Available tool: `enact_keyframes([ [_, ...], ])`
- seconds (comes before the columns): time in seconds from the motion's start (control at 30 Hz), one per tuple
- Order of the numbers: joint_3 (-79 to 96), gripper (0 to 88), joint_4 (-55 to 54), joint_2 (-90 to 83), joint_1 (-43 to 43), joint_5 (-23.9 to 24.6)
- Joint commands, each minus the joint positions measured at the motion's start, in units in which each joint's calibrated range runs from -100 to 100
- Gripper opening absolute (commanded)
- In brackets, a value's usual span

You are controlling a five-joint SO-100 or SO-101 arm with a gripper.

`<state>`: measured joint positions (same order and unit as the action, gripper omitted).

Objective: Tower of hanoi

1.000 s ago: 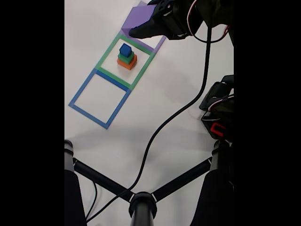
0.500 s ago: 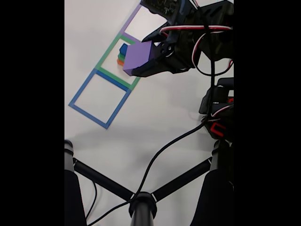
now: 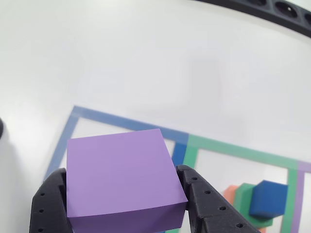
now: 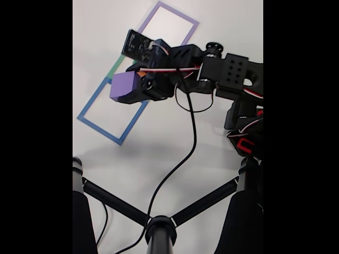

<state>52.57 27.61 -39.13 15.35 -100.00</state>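
Note:
A big purple cube (image 3: 121,174) sits between my gripper's (image 3: 126,206) black fingers (image 3: 206,208), shut on its sides. In the fixed view the gripper (image 4: 127,87) holds the cube (image 4: 122,85) in the air over the top corner of the blue tape square (image 4: 92,99). A small stack stands inside the green tape square (image 3: 233,149): an orange block (image 3: 231,193) at the bottom, a green block (image 3: 245,196), then a blue block (image 3: 266,199) on top. In the fixed view my arm hides that stack and most of the green square (image 4: 117,66). The purple tape square (image 4: 180,14) lies beyond.
The white table (image 4: 159,137) carries the three tape squares in a row. A black cable (image 4: 177,164) runs from the arm toward a black stand (image 4: 159,230) with spread legs at the bottom. The arm's base (image 4: 246,132) is at the right edge.
The gripper lifted the purple cube off the purple square and carried it left, past the stack in the green square, to above the blue square's corner.

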Motion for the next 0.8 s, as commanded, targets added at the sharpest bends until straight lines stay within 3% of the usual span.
enact_keyframes([
  [0.0, 5.63, 10.4, -20.93, 6.76, 0.47, 0.0],
  [0.43, 13.27, 10.8, -59.13, 31.28, 2.68, 0.0],
  [0.77, 12.81, 11.0, -75.89, 46.18, 3.37, 0.0],
])
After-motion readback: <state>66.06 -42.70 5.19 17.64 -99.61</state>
